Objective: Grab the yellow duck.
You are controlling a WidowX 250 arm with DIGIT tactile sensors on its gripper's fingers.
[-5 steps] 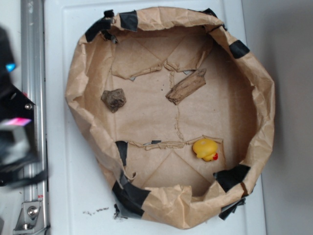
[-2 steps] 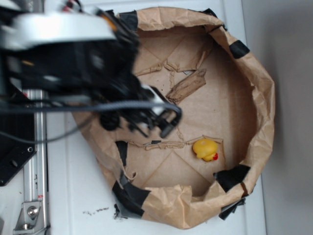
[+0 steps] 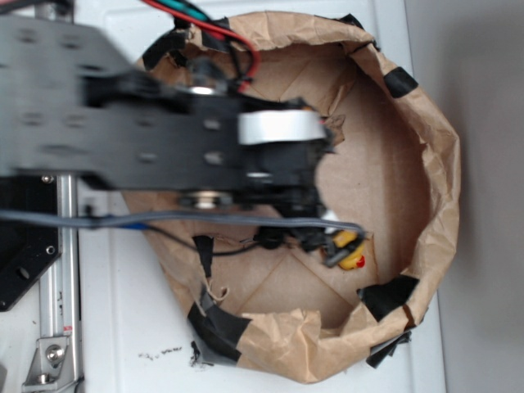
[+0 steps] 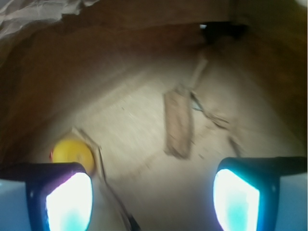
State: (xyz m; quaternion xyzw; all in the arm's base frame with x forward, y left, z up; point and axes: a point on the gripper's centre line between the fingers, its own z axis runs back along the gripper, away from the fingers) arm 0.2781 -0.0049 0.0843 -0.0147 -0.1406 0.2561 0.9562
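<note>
A second ago the arm was only at the left edge of the exterior view, outside the brown paper basin (image 3: 442,164); a moment later it was over the left part of the basin, and now it has reached far across it, so that its black body covers the middle and the left of the paper floor. The tool (image 3: 332,242) is now just beside the yellow duck (image 3: 350,250), which has not moved: it lies in the lower right part of the basin, near the raised paper fold, and only its yellow side and a little of the red beak show past the dark fingers. In the wrist view the duck (image 4: 72,153) sits at the far left, directly behind the left finger (image 4: 62,195), and not in the gap between the two fingers, while the brown wood-like piece (image 4: 177,125) lies ahead near the centre. The fingers stand wide apart and hold nothing. I judge that the approach is almost finished but not yet aligned: the tool should shift toward the duck so that it comes between the fingers, then descend and close. If it closes here, the left finger may push the glossy duck away.
</note>
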